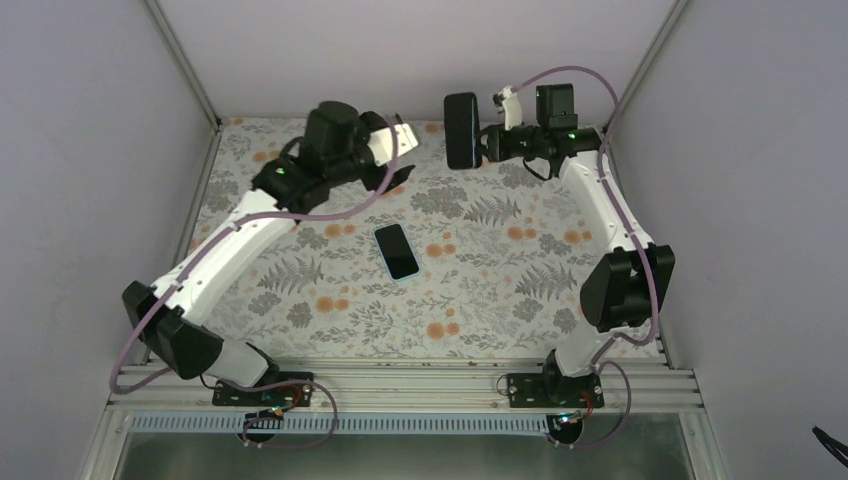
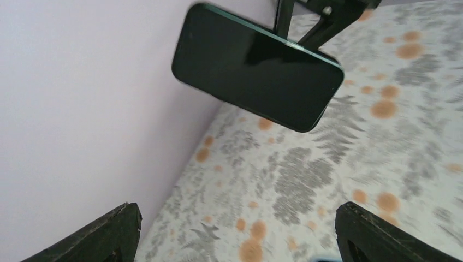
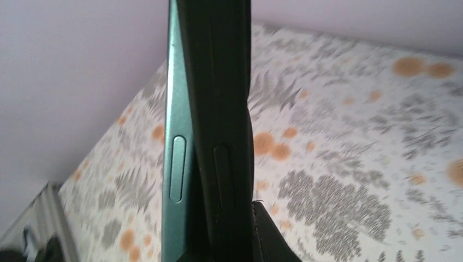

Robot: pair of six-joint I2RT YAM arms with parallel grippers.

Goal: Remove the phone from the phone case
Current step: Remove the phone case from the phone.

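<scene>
My right gripper (image 1: 487, 146) is shut on a phone in its case (image 1: 461, 130) and holds it upright in the air near the back of the table. In the right wrist view the green phone (image 3: 176, 164) stands edge-on, its side parted from the black case (image 3: 221, 125), between my right gripper's (image 3: 229, 243) fingers. My left gripper (image 1: 405, 136) is open and empty, just left of the phone and apart from it. The left wrist view shows the phone's dark screen (image 2: 256, 68) ahead, above my left gripper (image 2: 240, 237).
A second phone with a pale blue rim (image 1: 396, 250) lies flat, screen up, at the middle of the floral tablecloth (image 1: 480, 300). Grey walls close in the back and both sides. A metal rail (image 1: 400, 385) runs along the near edge.
</scene>
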